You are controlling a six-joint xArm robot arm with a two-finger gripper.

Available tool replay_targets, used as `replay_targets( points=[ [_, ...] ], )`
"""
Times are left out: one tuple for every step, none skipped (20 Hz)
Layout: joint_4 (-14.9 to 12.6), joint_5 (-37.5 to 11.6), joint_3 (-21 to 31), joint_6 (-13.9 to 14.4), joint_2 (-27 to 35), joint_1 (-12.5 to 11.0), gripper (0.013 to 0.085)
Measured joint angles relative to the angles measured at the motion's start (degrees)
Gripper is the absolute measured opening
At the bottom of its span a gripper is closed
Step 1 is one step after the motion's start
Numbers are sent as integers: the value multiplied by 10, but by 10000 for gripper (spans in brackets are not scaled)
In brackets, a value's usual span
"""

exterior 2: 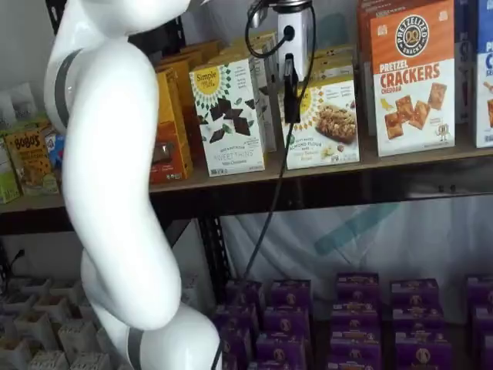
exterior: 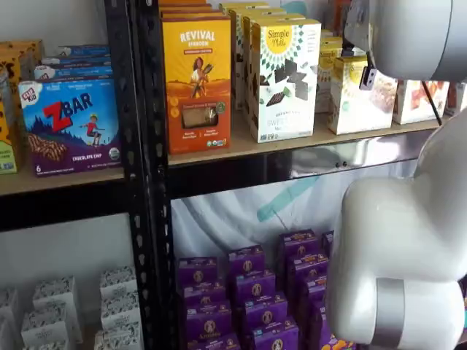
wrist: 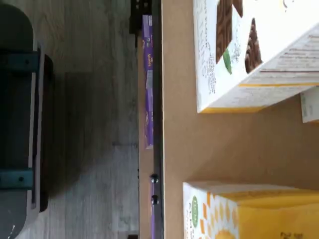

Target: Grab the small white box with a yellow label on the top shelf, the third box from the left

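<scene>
Claw (exterior 2: 291, 96) of mine hanging before the small white box (exterior 2: 327, 123), fingers side-on, grip unreadable, top shelf (exterior 2: 323, 173) beneath.

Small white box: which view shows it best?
A shelf view: the small white box shows nearly its whole front behind the tool. The other shelf view has it partly arm-hidden; the wrist view catches one corner.

Cream-white small box (exterior 2: 329, 122) with yellow sunburst, orange cracker carton (exterior 2: 413, 77), purple boxes (exterior 2: 290, 297), tan shelf (exterior 2: 254, 178)
</scene>
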Motion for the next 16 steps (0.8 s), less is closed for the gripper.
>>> replay_targets(
  points=[
    [0,-1,-1,0,1,0,850],
    [1,-1,-2,0,2,0,850],
    [1,-1,-3,0,3,0,850],
    [0,-2,-4,1,4,0,850],
    [-1,-3,-4,1,4,1,850],
    [-2,-5,-4,1,4,2,850],
    [-4,-6,-5,2,4,3,850],
    [-6,-6,-6,3,5,4,850],
    [-7,-6,-6,3,5,4,850],
    [-9,-7,-6,4,6,5,810],
    [-9,-7,-6,4,6,6,770],
    [-9,-8,-6,4,6,6,730],
    [-9,-8,-6,4,6,6,730],
    [-9,-9,-6,4,6,6,690],
    [-8,-9,-6,4,6,5,690],
    [-8,-9,-6,3,6,5,650]
  ],
)
